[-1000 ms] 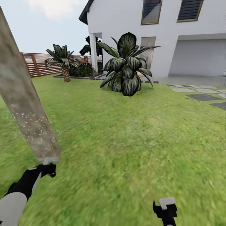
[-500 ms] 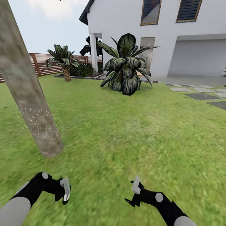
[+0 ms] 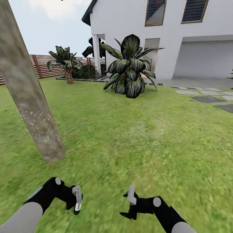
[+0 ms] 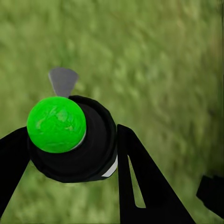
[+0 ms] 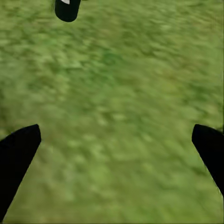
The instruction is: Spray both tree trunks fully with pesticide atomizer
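Note:
A pale mottled tree trunk [image 3: 29, 97] leans up the left of the head view, rooted in the lawn. Fine whitish pesticide specks [image 3: 37, 124] dot its lower part. My left gripper [image 3: 77, 202] hangs low over the grass, right of the trunk's base and apart from it. It is shut on the pesticide atomizer [image 4: 74, 140], a dark round bottle with a bright green end and a grey nozzle tab, held between the black fingers [image 4: 140, 186]. My right gripper [image 3: 128, 203] faces it across a short gap, open, with only grass between its fingers [image 5: 18, 154].
A big broad-leaved shrub [image 3: 129, 68] stands mid-lawn before the white house [image 3: 168, 32]. A scaly palm [image 3: 66, 64] and the slatted fence [image 3: 40, 64] lie at the far left. Grey stepping stones [image 3: 210, 98] run along the right. Open grass lies ahead.
My left gripper has drawn back from the trunk's base, down and toward the middle, with the atomizer in it. The right arm has swung in toward it. The view has shifted slightly.

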You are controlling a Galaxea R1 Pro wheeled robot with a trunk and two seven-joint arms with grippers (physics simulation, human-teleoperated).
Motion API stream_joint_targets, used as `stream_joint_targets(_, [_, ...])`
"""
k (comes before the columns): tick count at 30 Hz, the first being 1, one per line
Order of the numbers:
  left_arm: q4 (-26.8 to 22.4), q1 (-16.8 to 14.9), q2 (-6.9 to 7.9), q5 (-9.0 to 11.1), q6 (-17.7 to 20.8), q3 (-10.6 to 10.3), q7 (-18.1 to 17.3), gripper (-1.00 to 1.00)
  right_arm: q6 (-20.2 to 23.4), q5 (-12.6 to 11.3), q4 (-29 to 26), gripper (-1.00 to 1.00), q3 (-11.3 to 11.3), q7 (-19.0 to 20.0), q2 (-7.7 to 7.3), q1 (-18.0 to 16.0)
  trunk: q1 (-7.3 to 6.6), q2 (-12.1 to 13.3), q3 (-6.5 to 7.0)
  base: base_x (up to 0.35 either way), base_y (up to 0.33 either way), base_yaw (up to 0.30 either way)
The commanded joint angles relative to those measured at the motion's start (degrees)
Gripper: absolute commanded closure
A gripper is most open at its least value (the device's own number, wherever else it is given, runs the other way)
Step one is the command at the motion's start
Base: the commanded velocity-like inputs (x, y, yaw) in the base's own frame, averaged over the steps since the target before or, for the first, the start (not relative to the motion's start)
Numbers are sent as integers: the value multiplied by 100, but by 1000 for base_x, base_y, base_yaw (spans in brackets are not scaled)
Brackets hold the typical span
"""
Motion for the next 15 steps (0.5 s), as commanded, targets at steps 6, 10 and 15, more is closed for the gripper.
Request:
stream_joint_targets(6, [-16,-18,-273,-36,12,15,-8,100,-23,57,-82,100,-7,96,145,-6,-1,-2,-5,0,0,0])
stream_joint_targets(10, [-16,-18,-413,-35,-5,13,2,100,-22,59,-113,100,-7,97,314,-6,-1,-2,-5,0,0,0])
stream_joint_targets(15, [-16,-12,-581,-29,1,-511,7,100,-25,59,-181,100,-7,103,406,-6,-1,-2,-5,0,0,0])
